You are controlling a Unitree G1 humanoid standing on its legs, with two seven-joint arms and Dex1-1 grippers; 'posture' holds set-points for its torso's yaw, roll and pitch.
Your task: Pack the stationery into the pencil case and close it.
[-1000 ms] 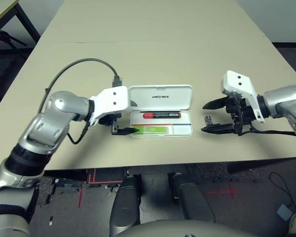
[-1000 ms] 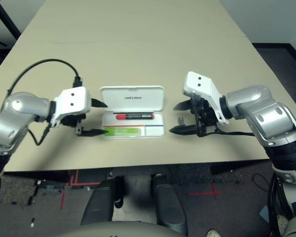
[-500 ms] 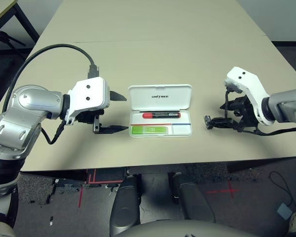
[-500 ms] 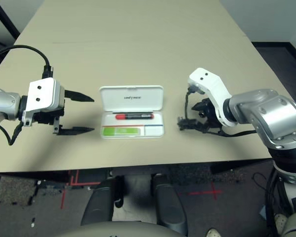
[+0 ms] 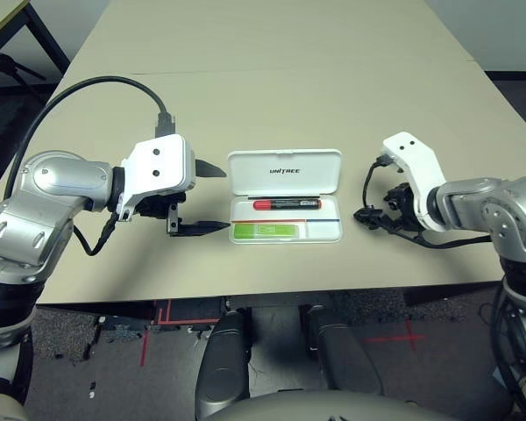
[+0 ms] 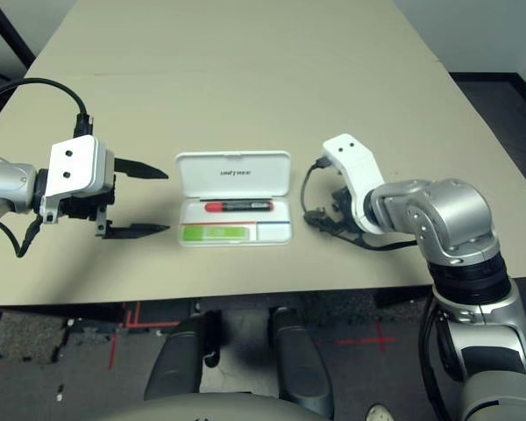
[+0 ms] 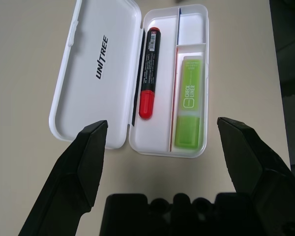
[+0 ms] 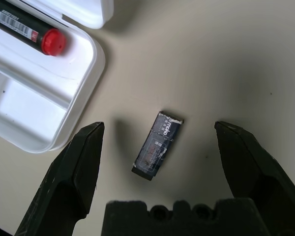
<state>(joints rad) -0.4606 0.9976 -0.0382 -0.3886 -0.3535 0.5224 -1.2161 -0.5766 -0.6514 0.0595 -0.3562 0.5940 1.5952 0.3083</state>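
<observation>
Your pencil case (image 5: 285,195) lies open near the front edge of the table (image 5: 272,79), its lid (image 7: 96,73) with the dark lettering folded flat away from the robot and the tray toward it. In the tray the red marker (image 5: 287,204) rests along the hinge side, and the lime-green highlighter (image 5: 263,231) lies in the front compartment at the robot's left end. The third piece, a small dark metallic block (image 8: 157,143), sits on the bare table just beside the case's right end, not touching it. Your right pincer (image 8: 157,142) hangs straight over that block, pointing steeply down, its two black fingers (image 8: 76,172) spread wide on either side of it and clear of it, gripping nothing; the white wrist housing arches above with the silver forearm reaching in from the right. Your left pincer (image 5: 202,197) hovers off the case's left end, well clear of it, aimed sideways toward the case and tilted slightly down, its fingers (image 7: 83,162) also wide apart and empty; the left elbow is bent outward and a black cable (image 5: 88,96) loops up over the forearm.
</observation>
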